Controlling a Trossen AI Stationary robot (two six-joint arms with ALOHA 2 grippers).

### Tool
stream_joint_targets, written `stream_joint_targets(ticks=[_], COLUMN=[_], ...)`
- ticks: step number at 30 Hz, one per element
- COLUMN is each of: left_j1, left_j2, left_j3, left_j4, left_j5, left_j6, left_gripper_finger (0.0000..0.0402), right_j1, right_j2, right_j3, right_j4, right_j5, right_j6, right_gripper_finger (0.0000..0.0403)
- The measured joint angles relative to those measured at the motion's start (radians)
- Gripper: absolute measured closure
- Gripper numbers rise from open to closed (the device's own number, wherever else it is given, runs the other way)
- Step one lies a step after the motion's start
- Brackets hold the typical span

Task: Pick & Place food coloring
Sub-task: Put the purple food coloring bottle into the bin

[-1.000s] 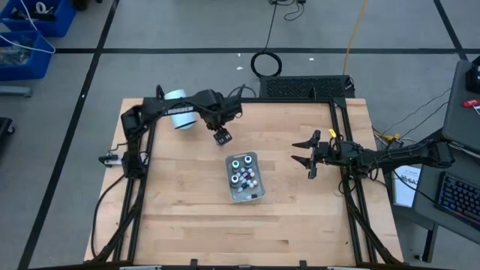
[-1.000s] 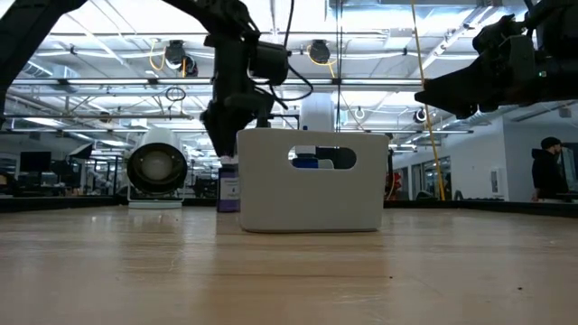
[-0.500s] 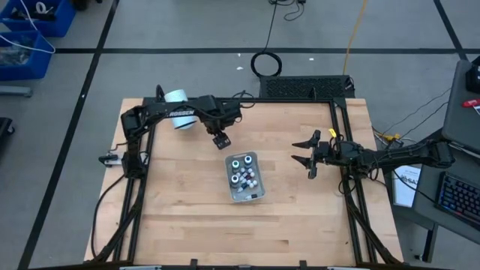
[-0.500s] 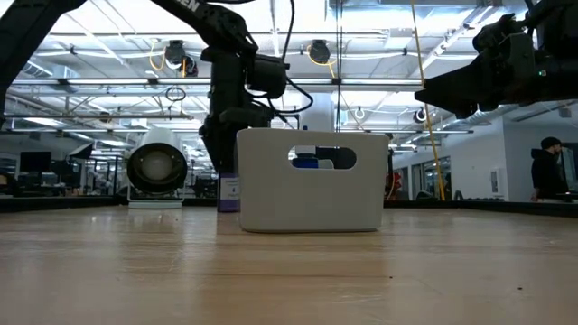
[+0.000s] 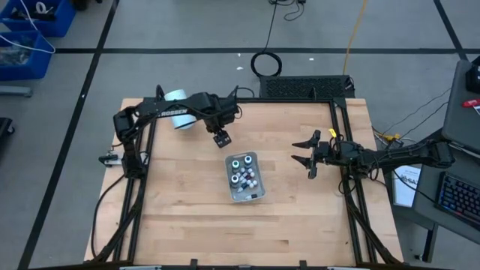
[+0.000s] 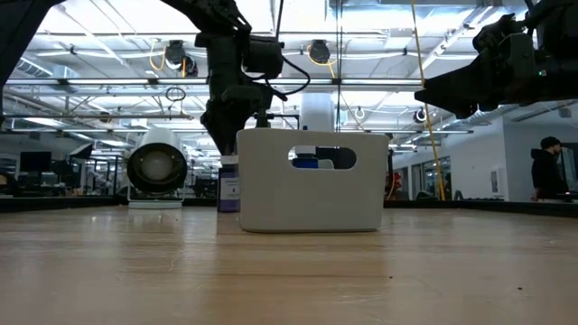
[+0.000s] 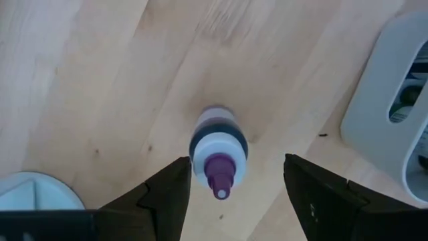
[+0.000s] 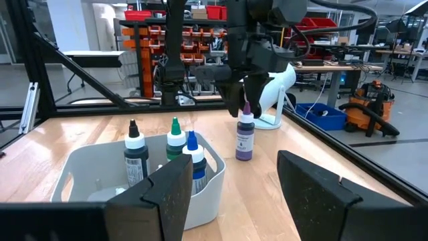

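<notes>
The left gripper (image 7: 232, 195) hangs at the top of the purple bottle (image 7: 219, 147) with its fingers (image 7: 164, 197) spread apart and nothing held between them; the bottle stands alone and upright on the desk (image 5: 187, 210), just beside the white bin (image 5: 245, 178). In the low view the left gripper's fingertips are level with the bottle's (image 6: 228, 187) cap. The right gripper (image 5: 306, 154) waits well to the bin's other side, fingers (image 8: 311, 194) open and empty, unchanged.

Only the left wrist view looks straight down on the purple cap. The right wrist view alone shows the bin's (image 8: 80, 181) contents side-on: three bottles with black (image 8: 134, 158), green (image 8: 175, 140) and blue (image 8: 193, 161) tops. From overhead the bin's bottles are too small to count surely. One white cylinder (image 5: 177, 109) lies at the desk's far left corner, appearing in the low view as a round opening (image 6: 155, 168).
</notes>
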Motion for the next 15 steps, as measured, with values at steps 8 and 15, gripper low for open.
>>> stream_joint_targets(ticks=[8, 15], left_j1=[0.000, 0.000], left_j2=[0.000, 0.003], left_j3=[0.000, 0.000], left_j4=[0.008, 0.021], left_j5=[0.000, -0.030], left_j6=[0.000, -0.003], left_gripper_finger=[0.0172, 0.0176], right_j1=[0.000, 0.000], right_j2=[0.000, 0.000], right_j3=[0.000, 0.000], right_j4=[0.000, -0.003], right_j5=[0.000, 0.000], right_j6=[0.000, 0.000], right_gripper_finger=[0.0197, 0.0197])
